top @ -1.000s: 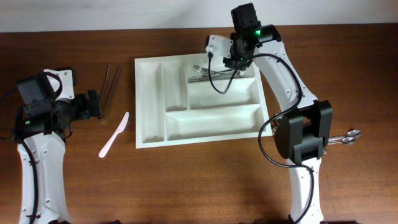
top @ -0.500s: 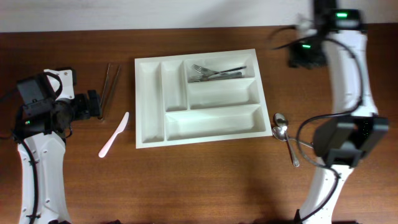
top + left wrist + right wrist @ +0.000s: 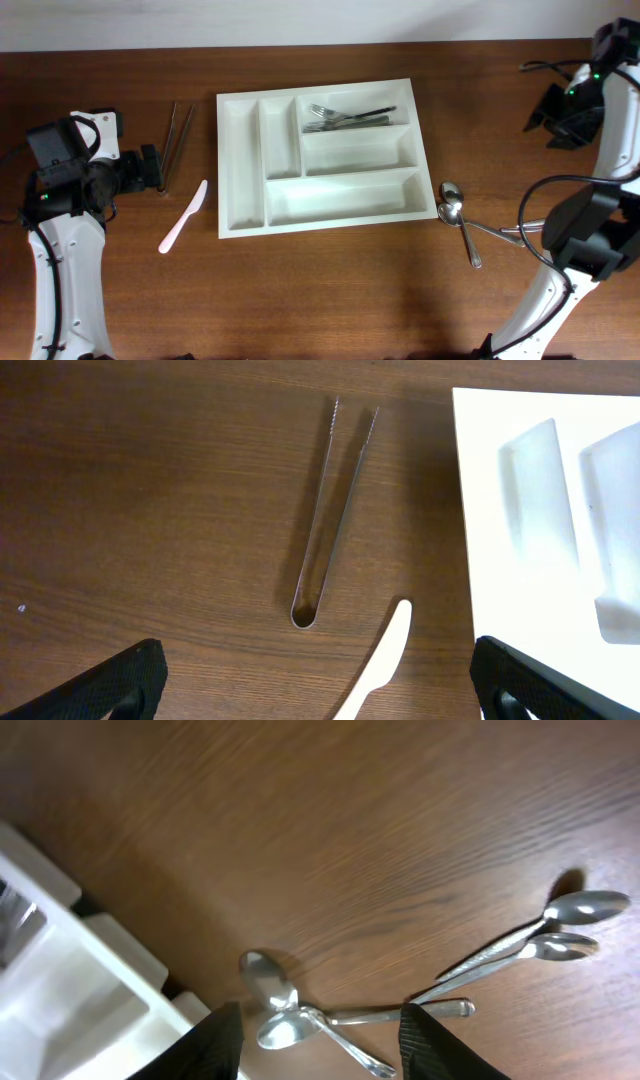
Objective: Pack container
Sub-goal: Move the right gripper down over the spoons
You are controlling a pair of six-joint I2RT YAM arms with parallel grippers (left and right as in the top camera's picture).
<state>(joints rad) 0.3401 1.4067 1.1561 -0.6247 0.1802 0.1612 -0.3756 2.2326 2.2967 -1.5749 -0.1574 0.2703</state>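
Lying in white container [image 3: 240, 185], several forks [image 3: 345, 117]

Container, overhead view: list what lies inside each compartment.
Metal forks lie overlapped in the top long compartment of the container. The other four compartments show only bare white floor. The overlap hides the exact count of forks and anything beneath them.

tongs [image 3: 325, 510] near pale knife [image 3: 385, 650] | four spoons [image 3: 268, 982] crossed | wooden table [image 3: 330, 290]
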